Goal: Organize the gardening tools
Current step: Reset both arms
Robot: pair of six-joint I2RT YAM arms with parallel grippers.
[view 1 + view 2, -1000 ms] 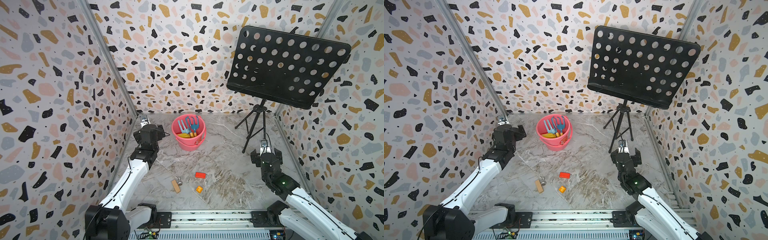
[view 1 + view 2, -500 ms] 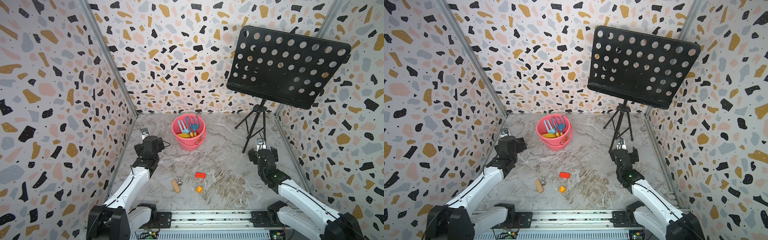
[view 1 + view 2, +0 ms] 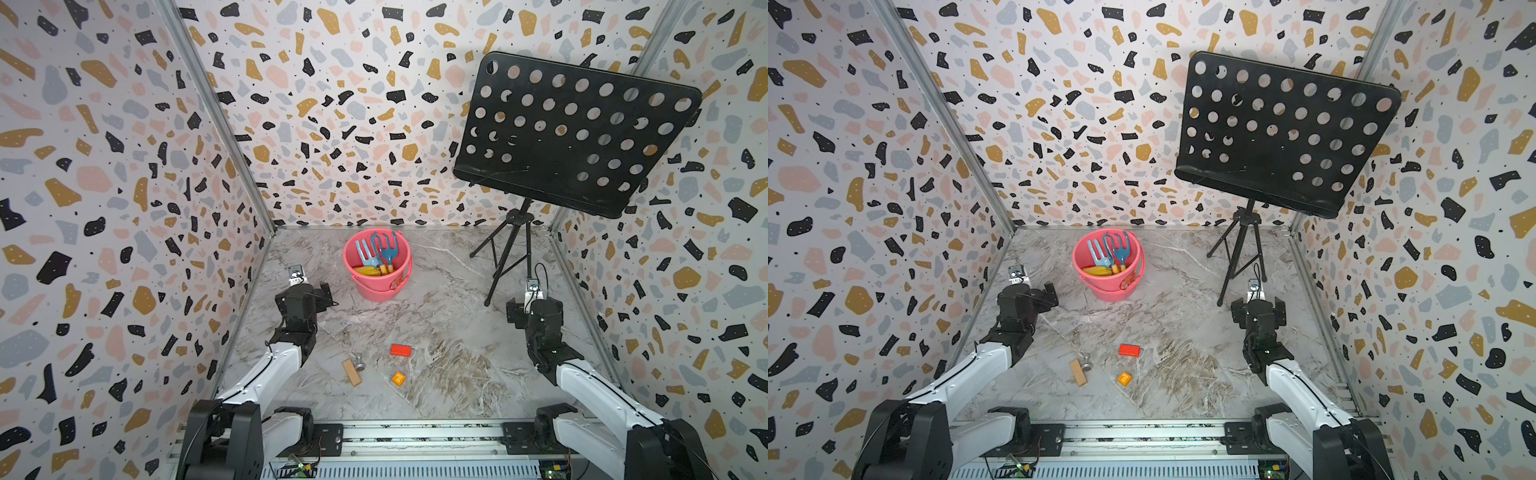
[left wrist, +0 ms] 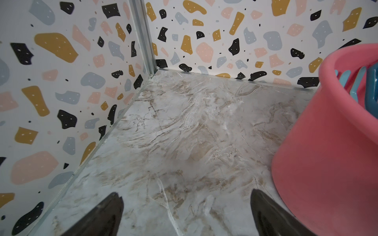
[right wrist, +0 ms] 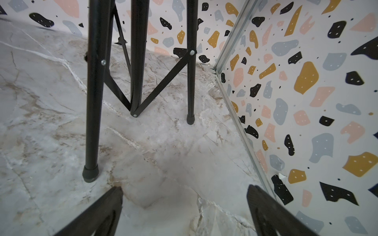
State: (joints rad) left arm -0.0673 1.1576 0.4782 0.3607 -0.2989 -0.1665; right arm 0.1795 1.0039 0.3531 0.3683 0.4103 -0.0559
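The gardening tools stand in a pink bucket (image 3: 374, 291) (image 3: 1108, 291) at the back middle of the marble floor. In both top views I see a light-blue fork (image 3: 365, 251) (image 3: 1096, 251), two darker blue rakes (image 3: 388, 249) (image 3: 1121, 247) and a yellow scoop (image 3: 368, 271) (image 3: 1096, 271). My left gripper (image 3: 305, 293) (image 4: 186, 195) is open and empty, low over the floor just left of the bucket (image 4: 327, 153). My right gripper (image 3: 534, 307) (image 5: 185, 189) is open and empty by the stand's front leg.
A black music stand (image 3: 573, 133) on a tripod (image 3: 505, 257) (image 5: 92, 102) fills the back right. A red block (image 3: 400, 350), an orange block (image 3: 398, 378), a wooden block (image 3: 351, 372) and a metal knob (image 3: 359, 365) lie at the front middle. Patterned walls close three sides.
My left gripper has come down and moved slightly toward the front. My right arm has settled lower, its gripper staying near the tripod leg. Both stayed open.
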